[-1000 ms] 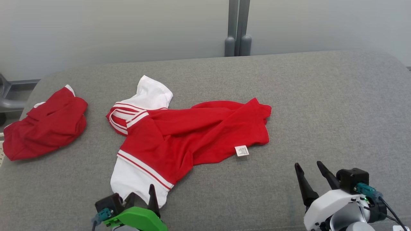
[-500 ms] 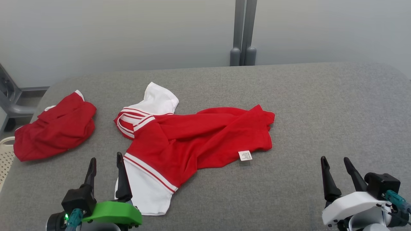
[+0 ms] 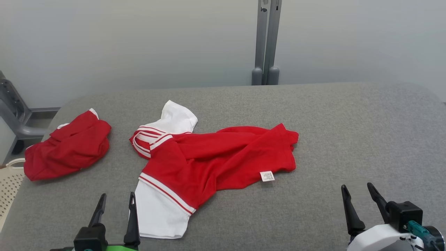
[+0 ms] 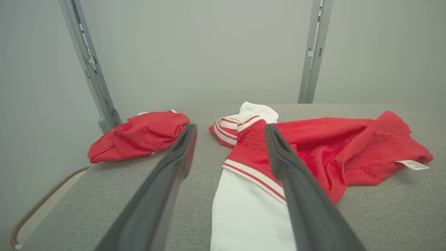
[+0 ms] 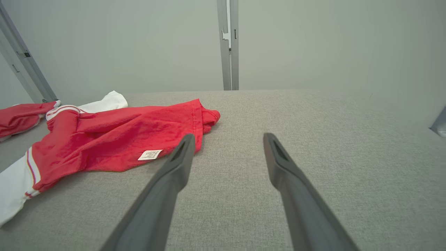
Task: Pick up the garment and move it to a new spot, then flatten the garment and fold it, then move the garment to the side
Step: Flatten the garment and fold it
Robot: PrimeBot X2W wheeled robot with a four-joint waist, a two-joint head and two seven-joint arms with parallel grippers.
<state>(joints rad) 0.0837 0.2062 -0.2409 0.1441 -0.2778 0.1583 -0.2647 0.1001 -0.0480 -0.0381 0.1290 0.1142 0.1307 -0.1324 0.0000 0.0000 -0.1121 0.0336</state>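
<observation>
1. While both grippers are taken in together by the head view, each wrist view is built around its own pair of fingers. The left gripper [image 3: 117, 195] is seen on the robot's side of the grey post [image 3: 266, 42] and well to its left. The right gripper [image 3: 357, 186] is seen on the same side, to the post's right.
2. A slanting rail [image 4: 89, 66] is shown by the left wrist view far left of the post. A cream perforated basket [image 3: 8, 181] is caught by the head view, farther left again.
3. The garment [image 3: 216, 160] is spread on the padded surface [image 3: 348, 132] in front of the post and mostly to its left. It is crumpled and unfolded.
4. Soft red knit is seen in the garment's body, which is rumpled into long folds. The sleeves are plain white, and the collar and seams are trimmed with red-and-white stripes. A small white label [image 3: 267, 176] is turned out at the edge on the robot's side. The surface is covered in coarse grey weave with rounded corners. A second red garment [image 3: 68, 146] is bunched well left of the post.
5. Both grippers are held spread wide, with nothing between their tapered dark fingers. The left gripper's inner finger is seen against the white sleeve's edge, but contact cannot be told.
6. Against the frame of a second ago, the whole head view is shifted by the camera. The left gripper, then at the sleeve's hem, is now found beside the sleeve, on the side away from the post. The garment's lay is unchanged.
</observation>
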